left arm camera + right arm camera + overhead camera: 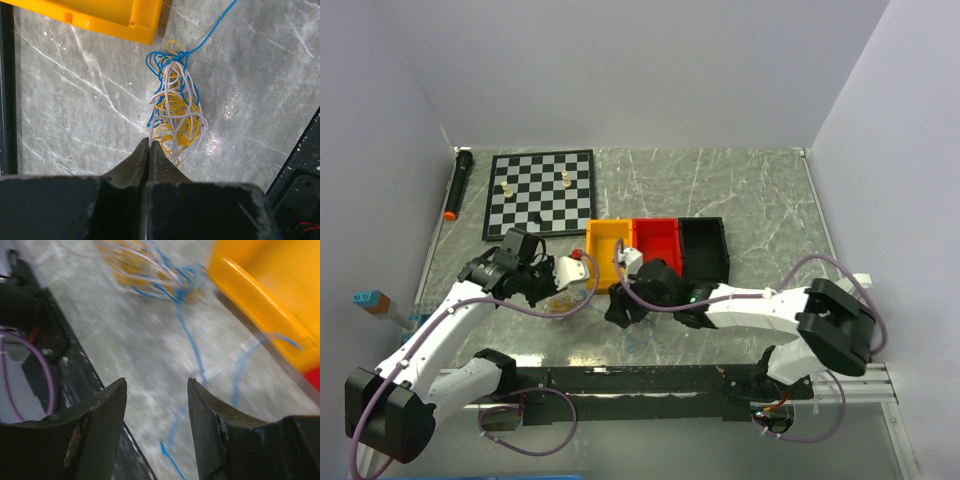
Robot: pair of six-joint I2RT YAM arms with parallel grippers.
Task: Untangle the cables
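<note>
The left gripper (150, 144) has its jaws pressed together, tips at the near end of the tangled cables (175, 105) just ahead, perhaps nipping a white strand (186, 80). The right gripper (157, 390) gapes wide, holding nothing. A blurred blue strand (192, 347) runs ahead of it toward the tangle, with a yellow bin (260, 295) to its right.

Plain white walls (620, 70) enclose a grey, white-veined marble tabletop (750, 200) under even light.
</note>
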